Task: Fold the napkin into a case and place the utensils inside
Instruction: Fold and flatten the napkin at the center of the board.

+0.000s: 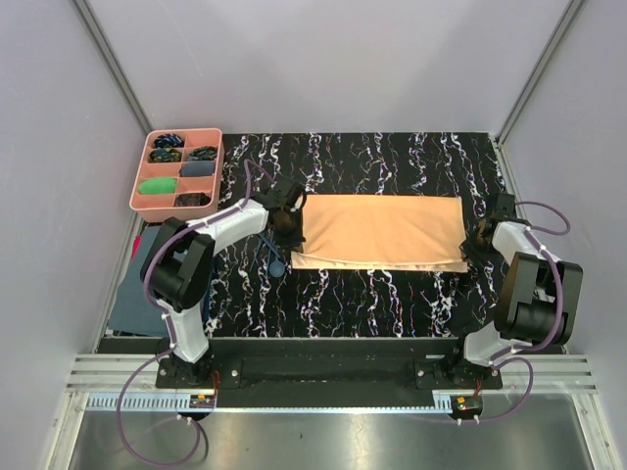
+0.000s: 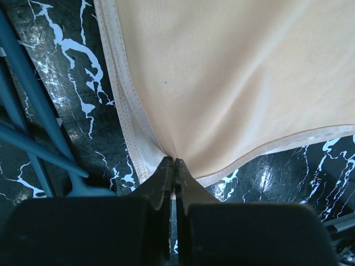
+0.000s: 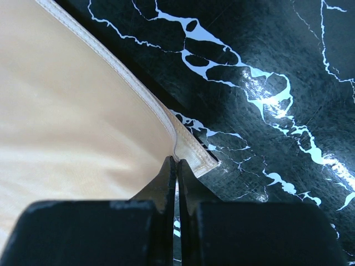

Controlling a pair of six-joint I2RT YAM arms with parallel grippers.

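The peach-orange napkin (image 1: pixel 377 230) lies as a wide layered rectangle in the middle of the black marbled table (image 1: pixel 392 294). My left gripper (image 1: pixel 291 227) is at its left end. In the left wrist view its jaws (image 2: pixel 175 162) are shut on the napkin (image 2: pixel 233 83), whose fabric puckers at the tips. My right gripper (image 1: pixel 477 238) is at the napkin's right end, its jaws (image 3: pixel 176 160) shut on the hemmed corner of the napkin (image 3: pixel 72 122). The dark blue utensils (image 2: pixel 33 111) lie on the table just left of the napkin, partly under the left arm (image 1: pixel 278 262).
A pink compartment tray (image 1: pixel 178 171) with small coloured bundles stands at the back left. A dark blue-grey cloth (image 1: pixel 137 284) lies at the table's left edge beside the left arm. Grey walls close in both sides and the back.
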